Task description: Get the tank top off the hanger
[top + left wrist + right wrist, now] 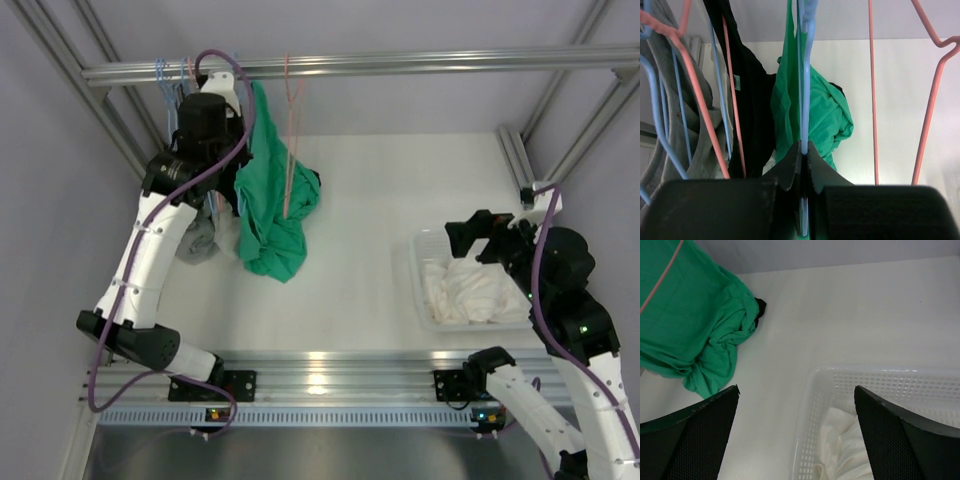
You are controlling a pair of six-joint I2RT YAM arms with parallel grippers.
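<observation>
the left gripper was raised to the rail at about 11 o'clock of the overhead view, its jaws pressed together on the thin wire of a blue hanger. the green tank top hung at that hanger, one strap reaching up toward the rail and the lower part slumped in a heap on the table at about 10 o'clock. in the left wrist view a black garment hung just at 9 o'clock of the green cloth, with a grey garment further that way, and a bare pink hanger hung at 3 o'clock. the right gripper hovered at 3 o'clock of the table, jaws spread wide and holding nothing, over the far edge of a white basket containing white cloth.
</observation>
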